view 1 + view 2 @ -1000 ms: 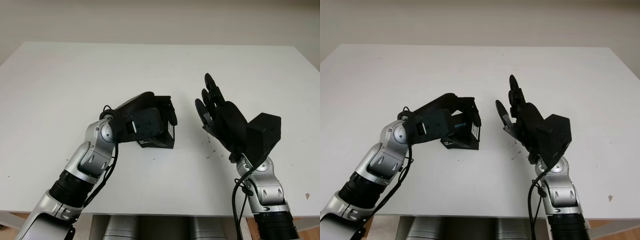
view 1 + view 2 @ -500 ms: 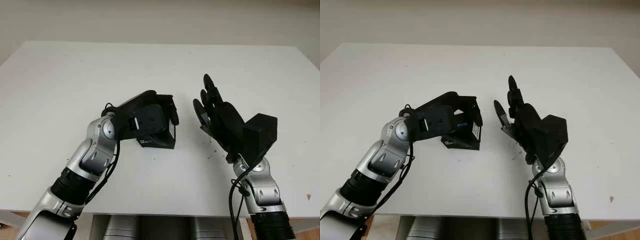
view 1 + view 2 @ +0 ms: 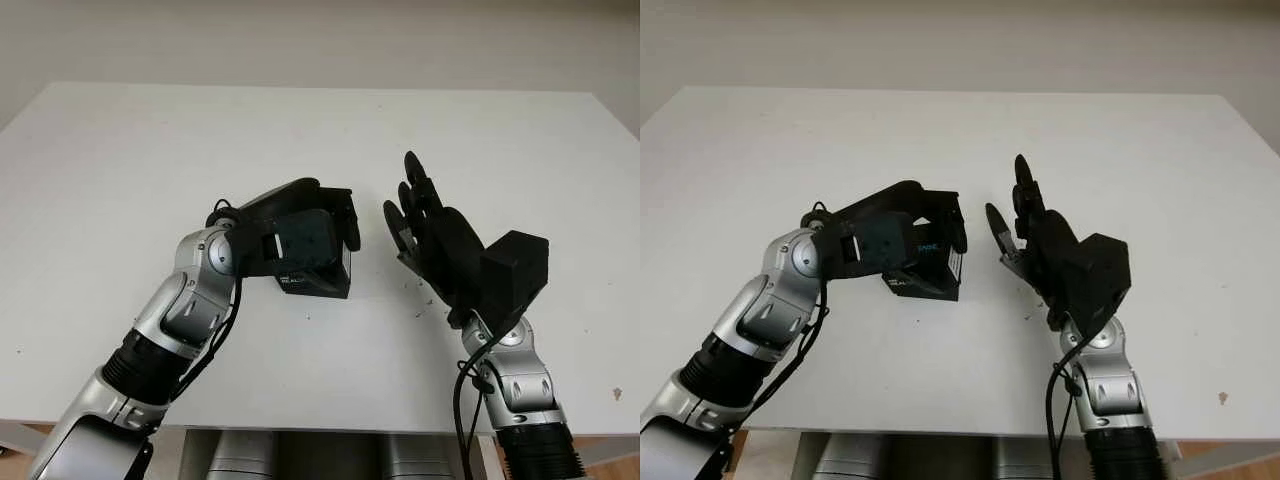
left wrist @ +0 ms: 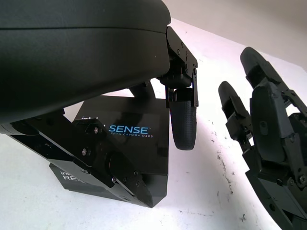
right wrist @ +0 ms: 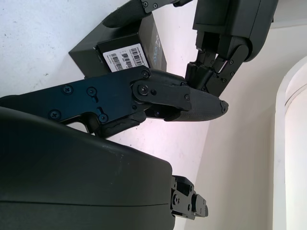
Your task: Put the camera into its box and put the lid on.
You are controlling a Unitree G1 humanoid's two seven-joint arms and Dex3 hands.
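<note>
Table (image 3: 120, 180), white, is seen bearing a black camera box (image 3: 318, 280) near its middle. The box is covered from above by the left hand (image 3: 310, 225), whose fingers (image 4: 183, 122) are curled down around its sides. Just beside the box, the right hand (image 3: 425, 225) is held upright, open and holding nothing

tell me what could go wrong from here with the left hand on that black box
The left hand curls over the RealSense camera box on the white table; if the grasp is shallow, the box may slide or tip instead of lifting. The right hand, open beside the box, might collide with the left fingers if it closes in.
</note>
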